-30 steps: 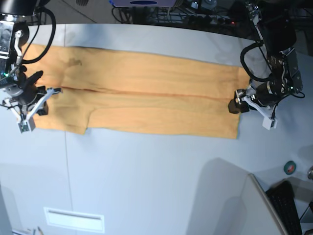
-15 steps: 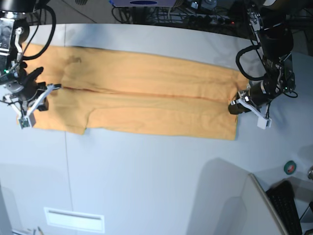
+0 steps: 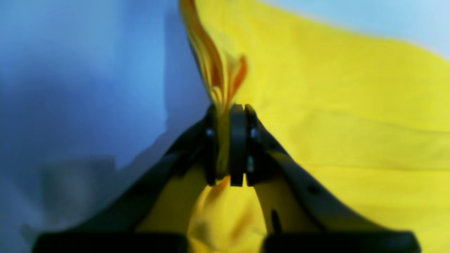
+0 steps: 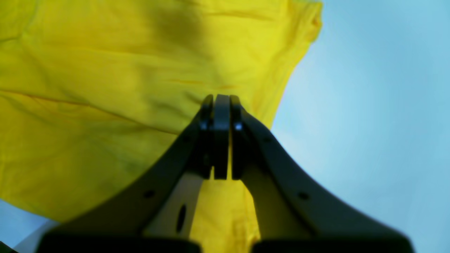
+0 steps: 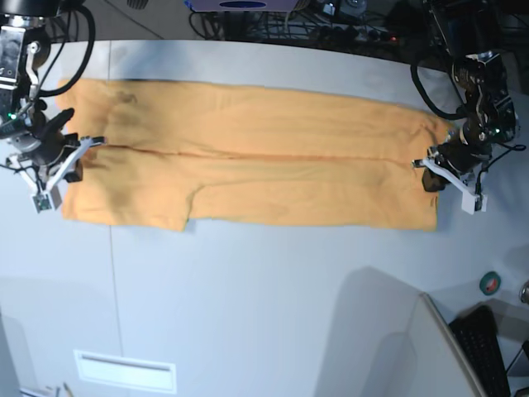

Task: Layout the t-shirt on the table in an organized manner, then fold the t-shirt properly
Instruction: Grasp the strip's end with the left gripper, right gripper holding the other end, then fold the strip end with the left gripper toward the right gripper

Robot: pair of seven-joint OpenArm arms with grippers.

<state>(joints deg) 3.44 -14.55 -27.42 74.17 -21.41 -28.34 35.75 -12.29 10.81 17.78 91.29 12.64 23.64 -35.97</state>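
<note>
The left gripper [image 3: 228,147] has its jaws pinched on a raised ridge of the shirt [image 3: 334,105]; the cloth passes up between the pads and out above them in orange-shadowed folds, with the rest of the fabric spreading flat to one side of the fingers. The right gripper [image 4: 219,140] is likewise closed tight, and a thin strip of shirt [image 4: 105,105] shows in the slit between its pads, near the cloth's edge (the hem runs just past the fingers).

In the base view the left gripper [image 5: 431,175] sits at that view's right end of the shirt [image 5: 248,157], the right gripper [image 5: 70,165] at its other end. The shirt lies as a long folded band across the table [image 5: 248,314], a seam running lengthwise along its middle, and a short flap hanging from the near edge.

A small round object [image 5: 490,283], too small to identify, rests near the table's edge.
</note>
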